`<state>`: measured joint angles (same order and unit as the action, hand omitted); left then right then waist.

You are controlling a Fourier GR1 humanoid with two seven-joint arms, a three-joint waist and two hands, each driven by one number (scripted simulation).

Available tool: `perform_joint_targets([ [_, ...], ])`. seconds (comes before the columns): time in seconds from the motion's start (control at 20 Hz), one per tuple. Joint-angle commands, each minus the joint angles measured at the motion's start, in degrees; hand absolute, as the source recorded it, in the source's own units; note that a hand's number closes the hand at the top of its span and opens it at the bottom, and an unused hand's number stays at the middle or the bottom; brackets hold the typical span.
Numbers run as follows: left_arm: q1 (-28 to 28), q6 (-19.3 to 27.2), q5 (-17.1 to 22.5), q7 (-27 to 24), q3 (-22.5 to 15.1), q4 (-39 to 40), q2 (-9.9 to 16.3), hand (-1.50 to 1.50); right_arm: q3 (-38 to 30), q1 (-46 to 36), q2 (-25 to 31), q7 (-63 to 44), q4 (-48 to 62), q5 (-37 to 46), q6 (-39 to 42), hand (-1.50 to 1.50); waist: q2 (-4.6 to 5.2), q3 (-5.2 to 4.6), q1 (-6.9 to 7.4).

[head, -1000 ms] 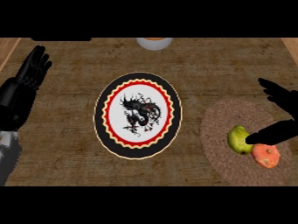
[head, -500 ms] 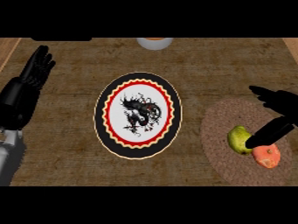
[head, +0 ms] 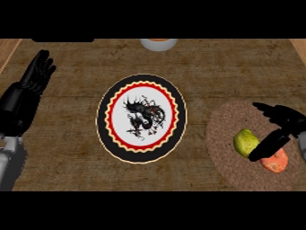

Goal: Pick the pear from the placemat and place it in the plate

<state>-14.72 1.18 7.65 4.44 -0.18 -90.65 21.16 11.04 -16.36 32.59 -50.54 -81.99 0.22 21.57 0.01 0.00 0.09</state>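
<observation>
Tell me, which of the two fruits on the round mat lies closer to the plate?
The yellow-green pear. It lies on the placemat on the side toward the plate, while the orange fruit sits farther right and lower, beyond the right hand.

From my station I see two forearms cased in smooth light grey shells, each with a rounded, slightly glossy surface and no markings I can make out. Each ends in a black hand. My left hand [head: 24, 96] is matte black throughout, with a broad blocky palm section, segmented slender fingers and a dark wrist piece where it meets the grey casing. My right hand [head: 284, 123] is the same black, its fingers and thumb thin and jointed.
</observation>
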Motion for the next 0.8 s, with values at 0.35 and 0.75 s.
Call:
perform_joint_targets([
  [0.35,2.6,-2.7,-2.3,0.0,3.3,-2.3,-2.2,0.00,-2.5,4.6,-5.7,4.2,2.1,5.6,4.1,-1.50,-0.04,-0.01,-0.12],
  [0.75,-2.0,-3.1,-3.9,2.7,3.8,-0.7,-4.2,0.00,-3.3,3.4,-8.2,10.1,12.3,12.3,5.5,-1.50,0.03,0.01,-0.07],
])
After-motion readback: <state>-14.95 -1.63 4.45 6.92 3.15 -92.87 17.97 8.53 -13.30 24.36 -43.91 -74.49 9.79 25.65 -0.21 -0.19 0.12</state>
